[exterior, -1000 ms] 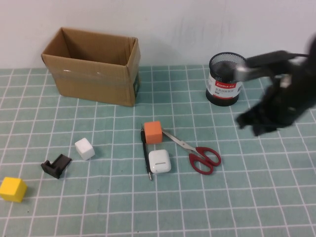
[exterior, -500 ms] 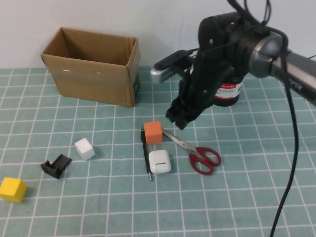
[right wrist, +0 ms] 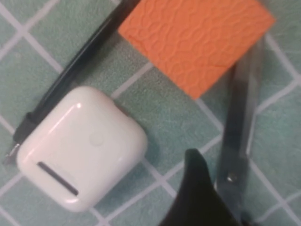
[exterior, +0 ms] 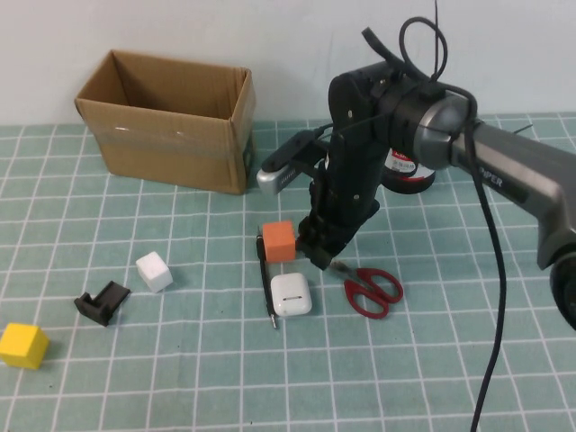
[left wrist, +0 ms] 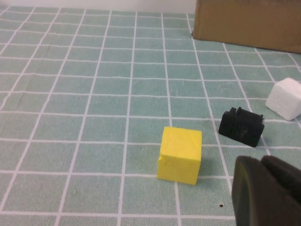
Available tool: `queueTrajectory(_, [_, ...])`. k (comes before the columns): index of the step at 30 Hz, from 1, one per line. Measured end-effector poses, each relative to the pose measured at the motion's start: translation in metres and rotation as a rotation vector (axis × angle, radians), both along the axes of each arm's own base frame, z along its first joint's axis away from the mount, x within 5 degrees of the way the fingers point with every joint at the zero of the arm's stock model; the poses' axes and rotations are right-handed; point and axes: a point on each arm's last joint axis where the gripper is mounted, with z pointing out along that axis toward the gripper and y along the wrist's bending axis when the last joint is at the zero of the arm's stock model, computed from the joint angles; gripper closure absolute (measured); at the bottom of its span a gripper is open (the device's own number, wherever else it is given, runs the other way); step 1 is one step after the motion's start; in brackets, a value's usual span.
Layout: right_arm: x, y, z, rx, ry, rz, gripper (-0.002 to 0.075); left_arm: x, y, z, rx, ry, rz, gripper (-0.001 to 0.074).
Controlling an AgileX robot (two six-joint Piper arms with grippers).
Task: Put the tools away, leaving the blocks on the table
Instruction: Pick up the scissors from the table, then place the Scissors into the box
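My right gripper (exterior: pixel 322 256) is open and low over the blades of the red-handled scissors (exterior: pixel 364 286), right beside the orange block (exterior: pixel 279 240). In the right wrist view one finger (right wrist: pixel 195 188) stands next to the scissors' pivot (right wrist: pixel 237 141); the other finger is out of frame. The thin black screwdriver (exterior: pixel 267 290) lies along the white earbud case (exterior: pixel 291 293). The white block (exterior: pixel 154 270) and yellow block (exterior: pixel 22 345) sit to the left. My left gripper (left wrist: pixel 262 169) is shut and empty, near the yellow block (left wrist: pixel 180 155). The pliers and thick screwdriver are out of view.
An open cardboard box (exterior: pixel 166 117) stands at the back left. A black mesh cup (exterior: pixel 412 166) stands behind my right arm. A small black bracket (exterior: pixel 102 301) lies between the white and yellow blocks on the teal grid mat (exterior: pixel 180 378).
My right arm has swung in from the right edge, past the mesh cup, and come down over the scissors' blades beside the orange block. Nothing on the mat has moved.
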Motion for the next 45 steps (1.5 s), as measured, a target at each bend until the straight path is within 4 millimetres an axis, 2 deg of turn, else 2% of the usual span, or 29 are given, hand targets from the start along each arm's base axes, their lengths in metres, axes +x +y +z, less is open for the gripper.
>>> queueTrajectory(5, [0.004,0.001,-0.016,-0.032,0.02,0.002,0.0313,0.0,0.0,0.0,0.0,0.0,0.0,0.0738])
queueTrajectory(10, [0.009,-0.001,-0.021,-0.063,-0.021,0.007,0.0344,0.0,0.0,0.0,0.0,0.0,0.0,0.0738])
queueTrajectory(17, [0.004,0.006,-0.021,-0.068,-0.024,0.017,0.054,0.0,0.0,0.0,0.0,0.0,0.0,0.0738])
queueTrajectory(23, [0.004,0.006,-0.021,-0.066,-0.024,-0.054,0.0599,0.0,0.0,0.0,0.0,0.0,0.0,0.0738])
queueTrajectory(26, [0.004,0.006,-0.018,-0.067,-0.033,-0.055,0.0683,0.0,0.0,0.0,0.0,0.0,0.0,0.0738])
queueTrajectory(27, [0.003,0.005,-0.012,-0.063,-0.044,-0.058,0.073,0.0,0.0,0.0,0.0,0.0,0.0,0.0738])
queueTrajectory(32, [-0.005,-0.004,0.03,-0.044,-0.127,-0.088,0.0732,0.0,0.0,0.0,0.0,0.0,0.0,0.0738])
queueTrajectory(39, [-0.027,-0.017,0.103,-0.027,-0.338,-0.087,0.0732,0.0,0.0,0.0,0.0,0.0,0.0,0.0738])
queueTrajectory(42, [-0.032,-0.01,0.127,0.063,-0.478,-0.043,0.0732,0.0,0.0,0.0,0.0,0.0,0.0,0.0738])
queueTrajectory(45, [-0.03,0.005,0.146,0.198,-0.644,0.023,0.0732,0.0,0.0,0.0,0.0,0.0,0.0,0.0738])
